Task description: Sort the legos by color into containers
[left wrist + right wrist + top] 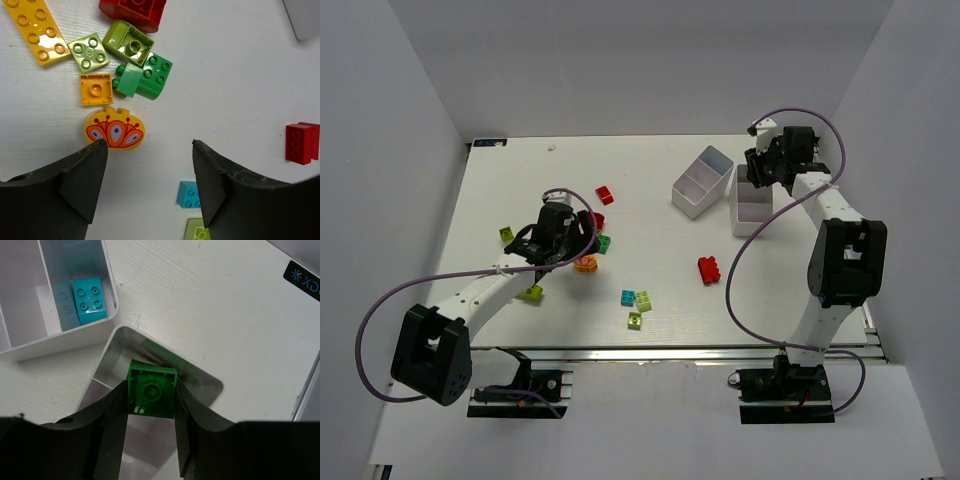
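The right gripper (150,399) pinches a green lego (151,391) by its flat sides above an end compartment of one container (111,357); it looks light, rigid and slick (a slack pinch could let it twist). The left gripper (149,146) hangs open over the loose legos (145,77), bunched so closely that neighbours crowd any finger gap.

Bright even light, soft shadows, sharp focus throughout

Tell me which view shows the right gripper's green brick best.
The right wrist view: the green brick sits centred in the right gripper over a tray. The top view hides it behind the gripper; the left wrist view misses it.
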Action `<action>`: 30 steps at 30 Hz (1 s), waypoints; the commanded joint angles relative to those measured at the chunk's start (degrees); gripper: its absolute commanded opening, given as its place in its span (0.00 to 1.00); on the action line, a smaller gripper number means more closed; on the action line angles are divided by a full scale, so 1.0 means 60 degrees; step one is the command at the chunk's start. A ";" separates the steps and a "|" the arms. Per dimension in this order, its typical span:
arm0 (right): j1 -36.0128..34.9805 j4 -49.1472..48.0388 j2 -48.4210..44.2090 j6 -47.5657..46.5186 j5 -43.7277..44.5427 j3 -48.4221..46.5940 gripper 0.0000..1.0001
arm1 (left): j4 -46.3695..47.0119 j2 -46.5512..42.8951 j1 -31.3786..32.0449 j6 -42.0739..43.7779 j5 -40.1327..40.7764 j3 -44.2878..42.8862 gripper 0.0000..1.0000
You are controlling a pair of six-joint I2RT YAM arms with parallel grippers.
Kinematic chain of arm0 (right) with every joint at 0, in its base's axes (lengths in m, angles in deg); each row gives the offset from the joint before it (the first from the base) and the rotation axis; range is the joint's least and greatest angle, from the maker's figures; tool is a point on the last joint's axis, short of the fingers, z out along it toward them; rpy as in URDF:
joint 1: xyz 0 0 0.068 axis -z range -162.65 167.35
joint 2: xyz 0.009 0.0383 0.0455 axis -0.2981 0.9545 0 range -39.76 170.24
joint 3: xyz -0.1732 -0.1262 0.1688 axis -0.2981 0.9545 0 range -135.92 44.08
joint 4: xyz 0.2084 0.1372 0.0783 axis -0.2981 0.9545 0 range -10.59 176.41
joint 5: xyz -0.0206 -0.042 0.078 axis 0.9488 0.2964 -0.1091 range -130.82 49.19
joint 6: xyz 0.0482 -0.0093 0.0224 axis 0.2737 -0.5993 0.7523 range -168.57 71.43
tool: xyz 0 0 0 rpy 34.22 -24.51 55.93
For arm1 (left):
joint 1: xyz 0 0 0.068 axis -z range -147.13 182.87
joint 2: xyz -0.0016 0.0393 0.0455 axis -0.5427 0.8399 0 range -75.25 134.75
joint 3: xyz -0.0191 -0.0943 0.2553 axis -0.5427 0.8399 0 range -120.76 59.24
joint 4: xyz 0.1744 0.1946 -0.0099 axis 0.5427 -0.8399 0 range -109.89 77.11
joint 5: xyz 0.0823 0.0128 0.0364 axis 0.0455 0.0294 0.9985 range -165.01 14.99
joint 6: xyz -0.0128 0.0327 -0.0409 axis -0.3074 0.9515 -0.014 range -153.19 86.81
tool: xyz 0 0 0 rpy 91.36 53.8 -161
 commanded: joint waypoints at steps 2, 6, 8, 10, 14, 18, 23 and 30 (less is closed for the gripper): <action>0.0056 -0.0226 0.0098 0.0342 -0.0021 -0.0668 0.33 | 0.0063 -0.0355 -0.0031 0.0049 -0.0012 -0.0236 0.78; 0.0056 -0.0211 0.0069 0.0313 -0.0036 -0.0581 0.52 | 0.0122 -0.0311 -0.0031 0.0049 -0.0041 -0.0251 0.78; 0.0070 -0.0226 -0.0033 0.0313 -0.0036 -0.0493 0.62 | 0.0151 -0.0238 -0.0031 0.0064 -0.0129 -0.0251 0.78; 0.0085 -0.0240 -0.0164 0.0313 -0.0109 -0.0362 0.67 | 0.0151 -0.0165 -0.0031 0.0122 -0.0187 -0.0309 0.78; 0.0085 -0.0226 -0.0384 0.0371 -0.0299 -0.0244 0.69 | 0.0078 0.0142 -0.0031 0.0356 -0.0246 -0.0558 0.72; 0.0539 0.0416 -0.1057 -0.0445 -0.2208 -0.0156 0.89 | -0.0112 0.0800 -0.0002 0.0780 -0.0290 -0.0997 0.61; 0.0568 0.0784 -0.2535 -0.2451 -0.5363 0.1232 0.89 | -0.0478 0.1621 0.0231 0.1557 0.0046 -0.1642 0.59; 0.0525 0.1796 -0.3138 -0.2910 -0.7916 0.2304 0.68 | -0.0844 0.2984 0.0408 0.2552 0.0689 -0.2403 0.54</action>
